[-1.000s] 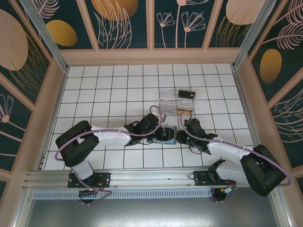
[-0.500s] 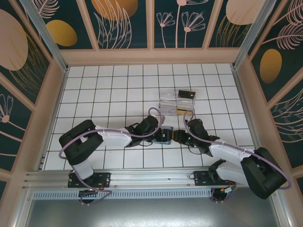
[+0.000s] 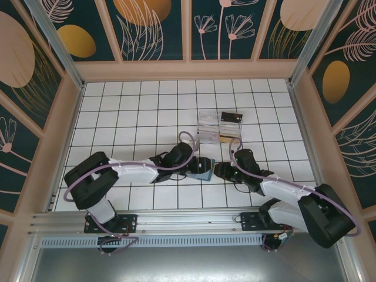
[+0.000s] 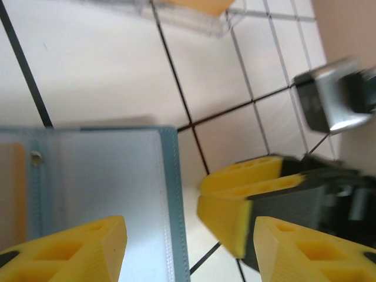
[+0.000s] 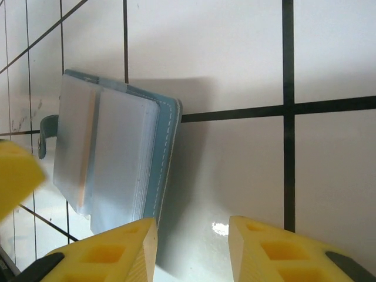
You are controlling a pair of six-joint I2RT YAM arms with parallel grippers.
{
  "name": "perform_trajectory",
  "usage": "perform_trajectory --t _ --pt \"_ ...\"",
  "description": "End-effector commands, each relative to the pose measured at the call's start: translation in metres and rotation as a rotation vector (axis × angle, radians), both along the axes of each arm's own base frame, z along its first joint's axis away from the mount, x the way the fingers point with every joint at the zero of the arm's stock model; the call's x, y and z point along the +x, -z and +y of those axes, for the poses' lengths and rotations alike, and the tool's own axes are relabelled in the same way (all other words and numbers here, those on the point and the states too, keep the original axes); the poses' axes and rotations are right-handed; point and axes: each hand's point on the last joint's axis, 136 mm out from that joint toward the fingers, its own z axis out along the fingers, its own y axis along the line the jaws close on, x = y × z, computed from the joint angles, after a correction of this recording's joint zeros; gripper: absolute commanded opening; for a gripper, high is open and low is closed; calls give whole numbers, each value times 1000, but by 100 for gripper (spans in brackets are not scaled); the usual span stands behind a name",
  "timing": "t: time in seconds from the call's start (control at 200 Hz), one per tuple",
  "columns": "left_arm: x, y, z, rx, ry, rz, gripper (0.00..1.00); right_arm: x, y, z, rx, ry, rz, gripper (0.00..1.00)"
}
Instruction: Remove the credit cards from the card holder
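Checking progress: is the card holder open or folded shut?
Open: the card holder shows its clear inner sleeves, edged by the stitched blue cover.

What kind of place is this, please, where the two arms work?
Probably a robot test booth in a laboratory. Two robot arms are bolted to a metal rail at the near edge of a white gridded table, and flower-painted wall panels close it in on three sides.
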Motion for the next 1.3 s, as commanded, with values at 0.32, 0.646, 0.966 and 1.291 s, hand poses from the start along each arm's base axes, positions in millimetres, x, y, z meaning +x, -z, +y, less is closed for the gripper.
perform_trajectory --t 0.32,0.646,0.966,1.291 --pt "12 35 71 175 -171 15 57 23 -11 33 -29 -49 -21 40" --pt "16 46 92 278 -227 11 58 28 7 20 -136 -11 8 20" --pt "13 47 86 262 -197 22 57 27 9 21 -143 -18 10 18" --pt "5 52 77 234 -139 53 59 26 10 22 -140 -22 11 18"
